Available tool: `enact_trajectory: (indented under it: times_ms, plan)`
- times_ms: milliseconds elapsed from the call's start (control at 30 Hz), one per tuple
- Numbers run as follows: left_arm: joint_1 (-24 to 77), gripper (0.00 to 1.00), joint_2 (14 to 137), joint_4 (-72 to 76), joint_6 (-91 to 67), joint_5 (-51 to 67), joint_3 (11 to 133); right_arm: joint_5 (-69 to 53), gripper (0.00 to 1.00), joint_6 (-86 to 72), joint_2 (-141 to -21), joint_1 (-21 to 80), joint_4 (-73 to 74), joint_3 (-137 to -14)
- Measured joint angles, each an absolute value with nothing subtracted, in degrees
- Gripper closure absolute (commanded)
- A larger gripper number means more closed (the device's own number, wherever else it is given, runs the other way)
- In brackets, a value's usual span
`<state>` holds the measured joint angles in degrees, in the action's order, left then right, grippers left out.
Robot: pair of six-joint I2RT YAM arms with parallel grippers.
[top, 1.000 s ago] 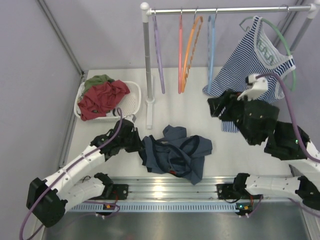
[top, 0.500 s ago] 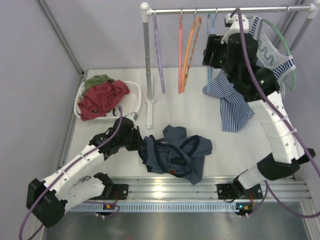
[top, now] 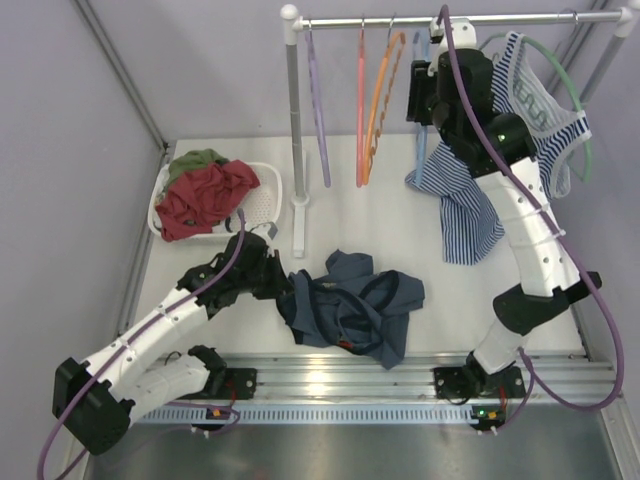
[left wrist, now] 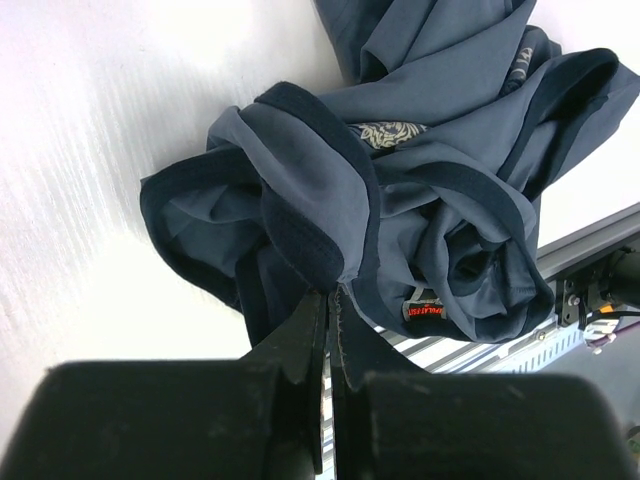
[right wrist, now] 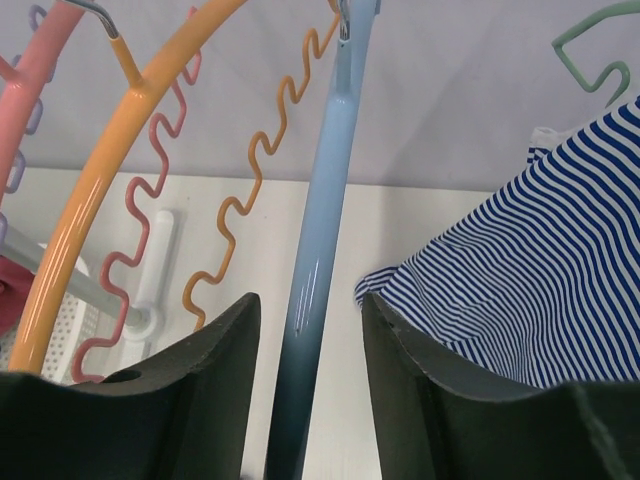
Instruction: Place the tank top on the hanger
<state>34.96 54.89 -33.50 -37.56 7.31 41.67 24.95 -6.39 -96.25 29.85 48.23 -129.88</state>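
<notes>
Left gripper (left wrist: 328, 300): clenched on a hem fold of the tank top (left wrist: 400, 180), which lies crumpled on the table (top: 400, 215) at lower centre of the top view
Right gripper (right wrist: 308, 305): jaws parted, straddling the hanger (right wrist: 322, 230) at upper right of the top view; a gap shows on each side, so you hold nothing yet
Risk, hanger: if you close off-centre, the thin bar may twist or swing on the rod (top: 450, 18)
Risk, neighbours: the orange hanger (right wrist: 120, 180) at wrist-view left and the striped top (right wrist: 520, 270) at right hang just beside your fingers; lifting out could snag either
Risk, garment: you pinch one fold of a bunched heap; a lift may slip the cloth or leave armholes shut
</notes>
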Motion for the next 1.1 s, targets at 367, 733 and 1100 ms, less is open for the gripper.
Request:
enact_trajectory:
  times_ms: [367, 733, 1100]
  plan:
    - [34.96, 1.0, 54.89, -33.47, -37.52, 7.7, 41.76, 24.62, 0.85, -5.37, -97.1, 29.63, 49.78, -129.88]
    - [34.96, 1.0, 55.0, -33.47, -37.52, 7.73, 41.76, 26.5, 1.0, -2.9, -97.06, 29.52, 49.28, -129.88]
    - [34.96, 1.0, 55.77, -33.43, -37.5, 7.99, 41.91, 27.62, 1.0, -0.38, -92.36, 29.5, 44.64, -126.02]
